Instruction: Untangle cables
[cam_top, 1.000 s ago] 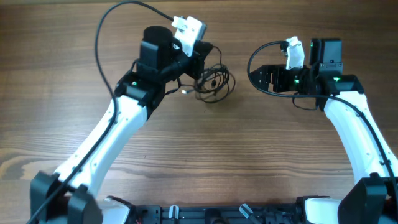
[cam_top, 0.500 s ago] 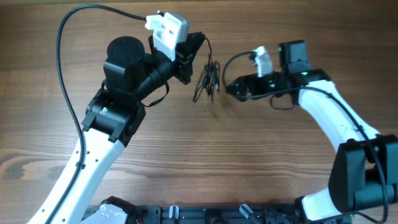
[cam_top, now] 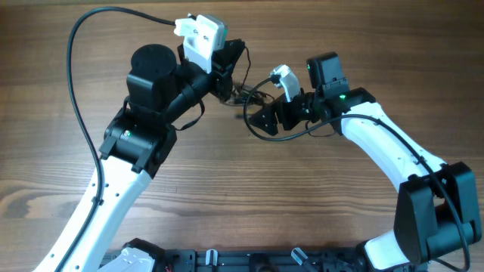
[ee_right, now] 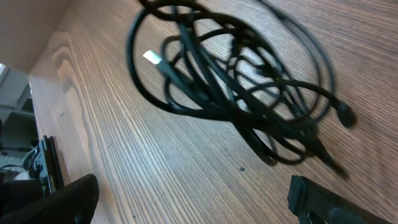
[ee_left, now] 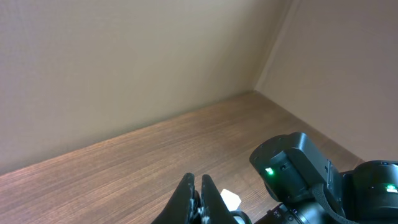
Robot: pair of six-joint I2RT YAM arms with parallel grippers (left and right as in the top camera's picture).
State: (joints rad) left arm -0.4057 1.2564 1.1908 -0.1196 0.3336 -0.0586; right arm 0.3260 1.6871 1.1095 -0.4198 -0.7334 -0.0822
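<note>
Cables (cam_top: 248, 94): small black tangle near the middle of the table (cam_top: 302, 196), far half, in the gap between the two grippers.

Left gripper (cam_top: 236, 59): just left of and above the tangle in the overhead view, tip pointing right. Fingers pressed fully together. One thin strand runs from the tangle up to the fingertips, so it reads as pinched there. The left wrist view shows the two fingers (ee_left: 191, 198) flat against each other at the bottom edge, and no wire can be made out between them. That camera looks roughly level at a plain wall (ee_left: 124, 62) and a strip of wood surface. Part of the right arm (ee_left: 298, 168), with a green light, sits at lower right.

Right gripper (cam_top: 257, 119): just below and right of the tangle, pointing left toward it. Jaws spread wide, nothing between them.

Right wrist view: cables (ee_right: 242, 81) fill the upper half as several loops crossing each other over the wood grain. A pale metal plug end (ee_right: 152, 58) sticks out on the left of the knot, and a small round plug end (ee_right: 345, 115) on the right. The upper loops run out of frame. The right gripper (ee_right: 186, 202) has one fingertip (ee_right: 68, 199) at lower left and the other at lower right, both clear of the wires. Cannot tell whether the tangle rests on the wood or hangs just above it.
</note>
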